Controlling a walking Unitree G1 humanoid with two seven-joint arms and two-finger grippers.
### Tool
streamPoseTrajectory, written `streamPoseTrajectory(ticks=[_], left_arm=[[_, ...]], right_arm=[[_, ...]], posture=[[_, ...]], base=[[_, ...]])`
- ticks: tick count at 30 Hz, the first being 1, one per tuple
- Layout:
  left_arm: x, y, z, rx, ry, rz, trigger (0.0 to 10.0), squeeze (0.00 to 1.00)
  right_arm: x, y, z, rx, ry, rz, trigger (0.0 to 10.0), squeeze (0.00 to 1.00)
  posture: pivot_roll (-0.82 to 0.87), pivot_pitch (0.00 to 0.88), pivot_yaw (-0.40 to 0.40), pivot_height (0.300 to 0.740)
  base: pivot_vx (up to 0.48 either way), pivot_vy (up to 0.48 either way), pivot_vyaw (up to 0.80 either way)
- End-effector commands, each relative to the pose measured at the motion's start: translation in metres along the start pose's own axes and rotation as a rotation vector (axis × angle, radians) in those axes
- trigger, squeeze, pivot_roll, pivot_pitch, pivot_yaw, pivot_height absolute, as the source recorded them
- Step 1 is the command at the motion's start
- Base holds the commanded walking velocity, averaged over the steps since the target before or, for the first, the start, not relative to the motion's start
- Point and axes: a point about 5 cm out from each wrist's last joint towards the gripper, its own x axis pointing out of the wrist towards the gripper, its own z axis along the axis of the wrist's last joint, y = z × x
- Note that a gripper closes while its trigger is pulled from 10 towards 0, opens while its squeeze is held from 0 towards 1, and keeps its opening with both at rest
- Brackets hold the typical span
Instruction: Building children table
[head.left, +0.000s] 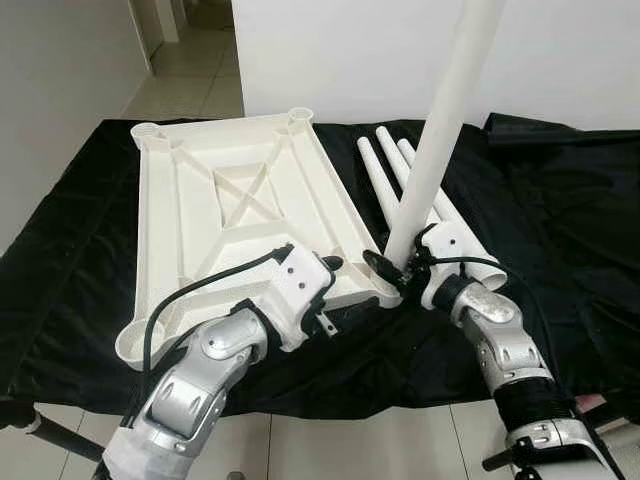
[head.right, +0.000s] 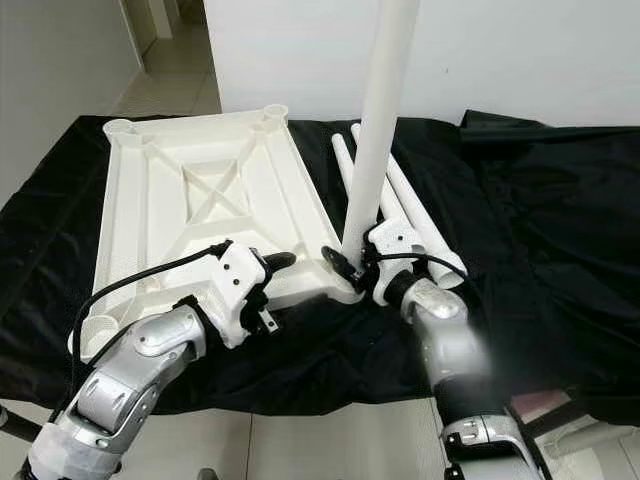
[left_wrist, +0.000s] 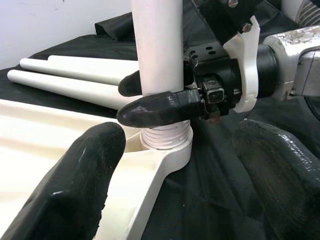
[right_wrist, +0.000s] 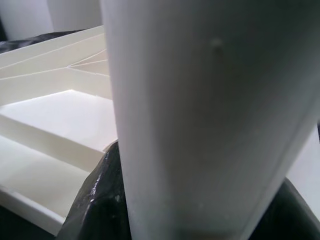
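The white tabletop (head.left: 200, 230) lies upside down on black cloth. A white leg (head.left: 440, 130) stands upright in its near right corner socket (left_wrist: 170, 150), with the threaded end (left_wrist: 162, 136) partly showing above the socket. My right gripper (head.left: 392, 268) is shut on the leg just above the socket; its black fingers (left_wrist: 160, 107) wrap the tube. My left gripper (head.left: 330, 285) is open beside that corner, over the tabletop's near edge, with its wide fingers (left_wrist: 80, 185) either side of the socket and not touching the leg. Three spare legs (head.left: 390, 170) lie behind the upright one.
Black cloth (head.left: 560, 220) covers the work surface, and its front edge runs just before my arms. A white wall stands close behind. Pale floor (head.left: 190, 80) opens at the far left. The other corner sockets (head.left: 150, 132) hold no legs.
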Motion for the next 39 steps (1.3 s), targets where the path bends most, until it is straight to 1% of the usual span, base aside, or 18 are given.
streamPoseTrajectory(ticks=[1,2,3,4,6,7,10,12,15,17,20,21,22,24,29,35,36,39], left_arm=[[0.0,-0.003,-0.001,0.001,0.004,-0.036,10.0,0.0],[-0.001,-0.004,-0.002,-0.001,0.006,-0.038,10.0,0.0],[-0.001,-0.005,-0.003,-0.002,0.008,-0.04,10.0,0.0],[-0.001,-0.005,-0.003,-0.002,0.008,-0.04,10.0,0.0],[-0.001,-0.006,-0.003,-0.004,0.009,-0.045,10.0,0.0],[-0.001,-0.006,-0.003,-0.004,0.009,-0.045,10.0,0.0],[-0.001,-0.008,-0.004,-0.006,0.009,-0.049,10.0,0.0],[-0.001,-0.008,-0.004,-0.006,0.009,-0.049,10.0,0.0],[-0.001,-0.009,-0.006,-0.013,0.011,-0.046,10.0,0.0],[-0.001,-0.009,-0.006,-0.013,0.011,-0.046,10.0,0.0],[-0.001,-0.01,-0.006,-0.015,0.012,-0.046,10.0,0.0],[-0.001,-0.011,-0.006,-0.016,0.012,-0.046,10.0,0.0],[-0.001,-0.011,-0.006,-0.016,0.012,-0.046,10.0,0.0],[-0.001,-0.01,-0.006,-0.018,0.011,-0.041,10.0,0.0],[-0.003,-0.01,-0.007,-0.02,0.013,-0.037,10.0,0.0],[-0.001,-0.008,-0.007,-0.018,0.014,-0.033,10.0,0.0],[-0.001,-0.007,-0.005,-0.012,0.009,-0.034,10.0,0.0],[-0.001,-0.007,-0.005,-0.012,0.009,-0.034,10.0,0.0]], right_arm=[[-0.003,0.001,-0.008,0.02,0.032,-0.024,10.0,0.0],[-0.003,0.002,-0.009,0.025,0.032,-0.051,10.0,0.0],[-0.004,0.003,-0.011,0.026,0.041,-0.119,10.0,0.0],[-0.004,0.003,-0.011,0.026,0.041,-0.119,10.0,0.0],[-0.005,0.006,-0.016,0.05,0.066,-0.24,10.0,0.0],[-0.005,0.006,-0.016,0.05,0.066,-0.24,10.0,0.0],[-0.006,0.011,-0.019,0.111,0.075,-0.358,10.0,0.0],[-0.007,0.013,-0.019,0.121,0.075,-0.387,10.0,0.0],[-0.007,0.023,-0.019,0.187,0.052,-0.571,10.0,0.0],[-0.007,0.023,-0.019,0.187,0.052,-0.571,10.0,0.0],[-0.008,0.028,-0.017,0.196,0.036,-0.661,10.0,0.0],[-0.008,0.032,-0.016,0.22,0.025,-0.707,10.0,0.0],[-0.008,0.032,-0.016,0.22,0.025,-0.707,10.0,0.0],[-0.007,0.039,-0.013,0.264,0.007,-0.761,10.0,0.0],[-0.006,0.043,-0.009,0.274,0.003,-0.757,10.0,0.0],[-0.008,0.039,0.001,0.254,-0.076,-0.665,10.0,0.0],[-0.008,0.036,0.005,0.241,-0.102,-0.642,10.0,1.0],[-0.008,0.036,0.005,0.241,-0.102,-0.642,10.0,1.0]], posture=[[-0.04,0.013,-0.022,0.74],[-0.04,0.012,-0.022,0.74],[-0.04,0.009,-0.021,0.74],[-0.04,0.009,-0.021,0.74],[-0.04,0.006,-0.026,0.74],[-0.04,0.006,-0.026,0.74],[-0.05,0.004,-0.03,0.74],[-0.04,0.005,-0.035,0.74],[-0.04,0.005,-0.041,0.74],[-0.04,0.005,-0.041,0.74],[-0.04,0.005,-0.046,0.74],[-0.04,0.006,-0.046,0.74],[-0.04,0.006,-0.046,0.74],[-0.04,0.01,-0.045,0.74],[-0.04,0.013,-0.042,0.74],[-0.04,0.012,-0.039,0.74],[-0.05,0.012,-0.038,0.74],[-0.05,0.012,-0.038,0.74]], base=[[0.0,0.0,0.0],[0.0,0.0,0.0],[0.0,0.0,0.0],[0.0,0.0,0.0],[0.0,0.0,0.0],[0.0,0.0,0.0],[0.0,0.0,0.0],[0.0,0.0,0.0],[0.0,0.0,0.0],[0.0,0.0,0.0],[0.0,0.0,0.0],[0.0,0.0,0.0],[0.0,0.0,0.0],[0.0,0.0,0.0],[0.0,0.0,0.0],[0.0,0.0,0.0],[0.0,0.0,0.0],[0.0,0.0,0.0]])
